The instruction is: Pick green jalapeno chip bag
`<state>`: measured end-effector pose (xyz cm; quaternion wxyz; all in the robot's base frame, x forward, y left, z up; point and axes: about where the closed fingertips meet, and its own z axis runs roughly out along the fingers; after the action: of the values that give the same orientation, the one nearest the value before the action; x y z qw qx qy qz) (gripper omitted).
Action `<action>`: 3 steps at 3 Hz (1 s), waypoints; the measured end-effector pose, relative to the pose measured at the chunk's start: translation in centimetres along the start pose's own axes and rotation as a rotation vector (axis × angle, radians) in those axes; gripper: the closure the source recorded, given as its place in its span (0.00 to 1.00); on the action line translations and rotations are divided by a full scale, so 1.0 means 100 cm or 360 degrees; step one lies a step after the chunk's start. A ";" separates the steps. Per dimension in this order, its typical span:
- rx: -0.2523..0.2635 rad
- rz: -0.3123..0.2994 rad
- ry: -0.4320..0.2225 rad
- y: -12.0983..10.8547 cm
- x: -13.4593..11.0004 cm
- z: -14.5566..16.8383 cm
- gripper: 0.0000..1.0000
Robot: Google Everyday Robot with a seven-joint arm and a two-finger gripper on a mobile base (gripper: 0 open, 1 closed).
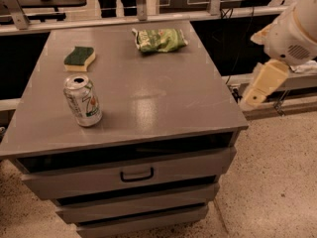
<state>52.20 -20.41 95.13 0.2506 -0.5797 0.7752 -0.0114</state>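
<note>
Gripper (262, 83) off the table's right edge; bag not yet approached.
The green jalapeno chip bag (159, 39) lies flat and crinkled at the far edge of the table (163, 98), right of centre and well apart from everything else, so a reach from above looks unobstructed. The gripper hangs beside the table at the right, above its top and well short of the bag. It carries none of the table's things, and I cannot tell whether it is open or closed. A yellow sponge (79, 58), dark green side up, sits far left. A soda can (82, 100) stands upright nearer on the left, out of the likely path. The bag shows white and darker green print, not legible. The can shows green and red marks, possibly a "7", uncertain.
</note>
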 end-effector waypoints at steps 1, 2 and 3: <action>0.0092 0.0049 -0.0207 -0.058 -0.024 0.048 0.00; 0.0155 0.0141 -0.0445 -0.122 -0.070 0.107 0.00; 0.0151 0.0232 -0.0568 -0.153 -0.099 0.141 0.00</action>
<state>73.51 -12.64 91.17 0.4112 -0.5023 0.7571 0.0732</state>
